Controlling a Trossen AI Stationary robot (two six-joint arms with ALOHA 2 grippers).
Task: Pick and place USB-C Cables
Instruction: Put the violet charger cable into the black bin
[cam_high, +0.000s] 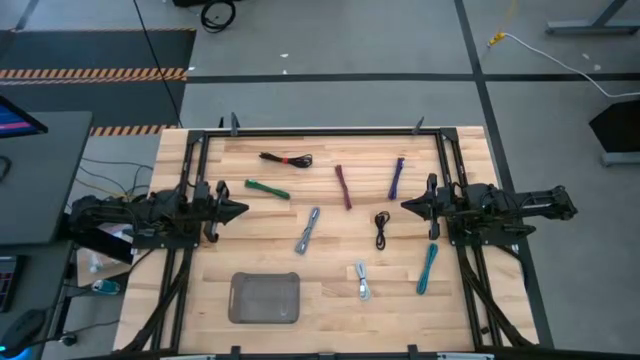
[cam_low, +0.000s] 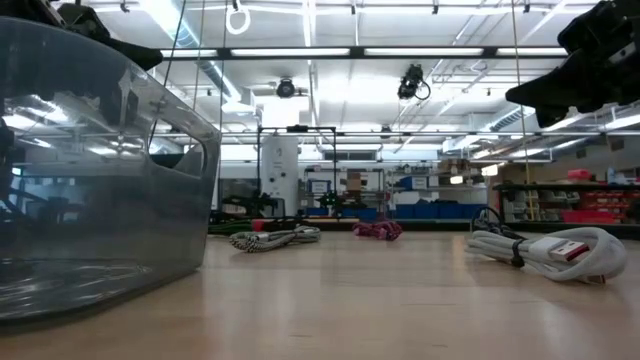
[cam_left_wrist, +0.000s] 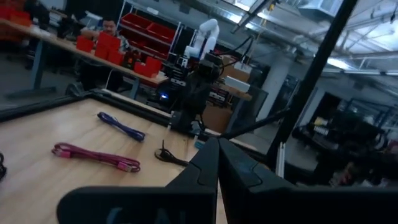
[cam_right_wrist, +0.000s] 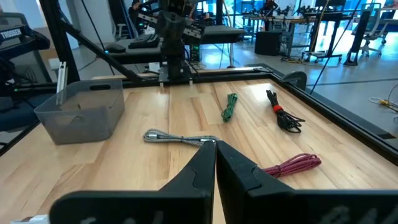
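Eight short cables lie flat on the wooden table: black-red (cam_high: 286, 159), green (cam_high: 267, 189), maroon (cam_high: 343, 187), purple (cam_high: 397, 178), grey (cam_high: 308, 231), black (cam_high: 381, 229), white (cam_high: 361, 281) and teal (cam_high: 427, 268). My left gripper (cam_high: 240, 209) is shut and empty above the table's left side, pointing toward the right edge, next to the green cable. My right gripper (cam_high: 407, 205) is shut and empty at the right side, pointing toward the left edge, between the purple and black cables. Both hover clear of the table.
A translucent grey tray (cam_high: 265, 298) stands near the front edge, left of centre; it fills the left of the low view (cam_low: 90, 170). A black frame (cam_high: 330, 131) runs around the table. Bare wood lies between the cables. A person sits at a bench in the room beyond (cam_left_wrist: 109, 28).
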